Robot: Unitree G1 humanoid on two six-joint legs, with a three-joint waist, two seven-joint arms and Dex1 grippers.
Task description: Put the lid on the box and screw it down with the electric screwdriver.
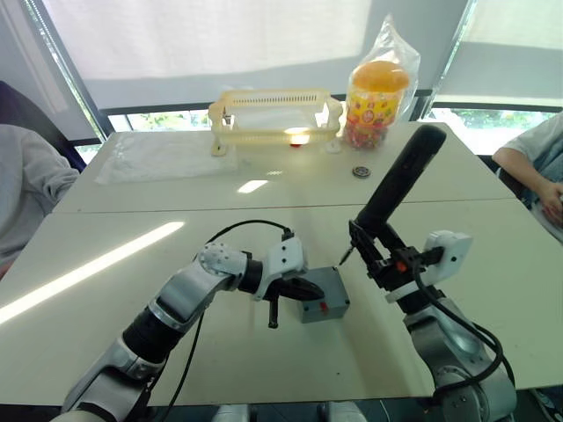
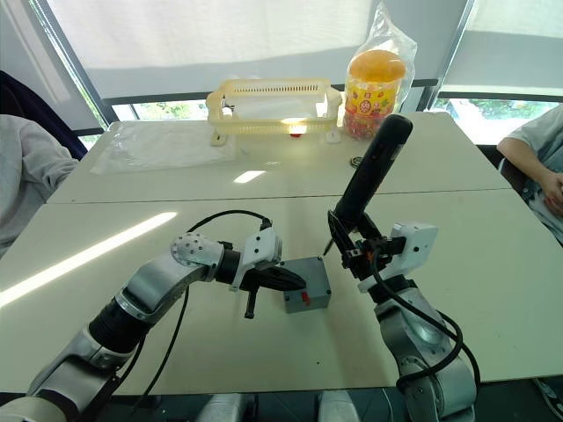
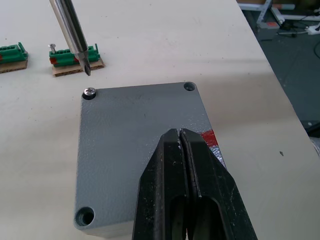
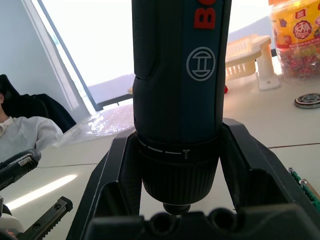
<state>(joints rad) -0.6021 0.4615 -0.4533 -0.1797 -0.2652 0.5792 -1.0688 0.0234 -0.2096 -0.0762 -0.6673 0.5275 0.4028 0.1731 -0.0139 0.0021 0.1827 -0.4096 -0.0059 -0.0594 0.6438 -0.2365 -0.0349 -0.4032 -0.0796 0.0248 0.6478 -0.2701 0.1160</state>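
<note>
Lid [image 3: 135, 145] seated on box [image 1: 324, 297] mid-tabletop [image 1: 264, 211], held down by left gripper [image 3: 181, 136], fingers pressed together; rigid, light, probably slides if not pinned. Right gripper [image 4: 177, 165] fingers clamp electric screwdriver [image 1: 398, 183] near the bit end, heavy and stiff, bit just at 12 o'clock of the corner screw [image 3: 90, 91]. Red "Bo" and round logo readable, likely Bosch.

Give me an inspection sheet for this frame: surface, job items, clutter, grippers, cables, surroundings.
Surface: pale tables, pushed together.
Job's things: flat grey plastic lid seated on the grey box; one screw in a corner hole, other visible holes empty. Black cylindrical electric screwdriver, bit tip above that screw.
Clutter: cream plastic basket, candy jar, clear plastic bag, green connector pieces.
Grippers: left gripper shut, resting on the lid; right gripper clamps the screwdriver.
Cables: black cable on left arm.
Surroundings: seated people both sides, blinds.
</note>
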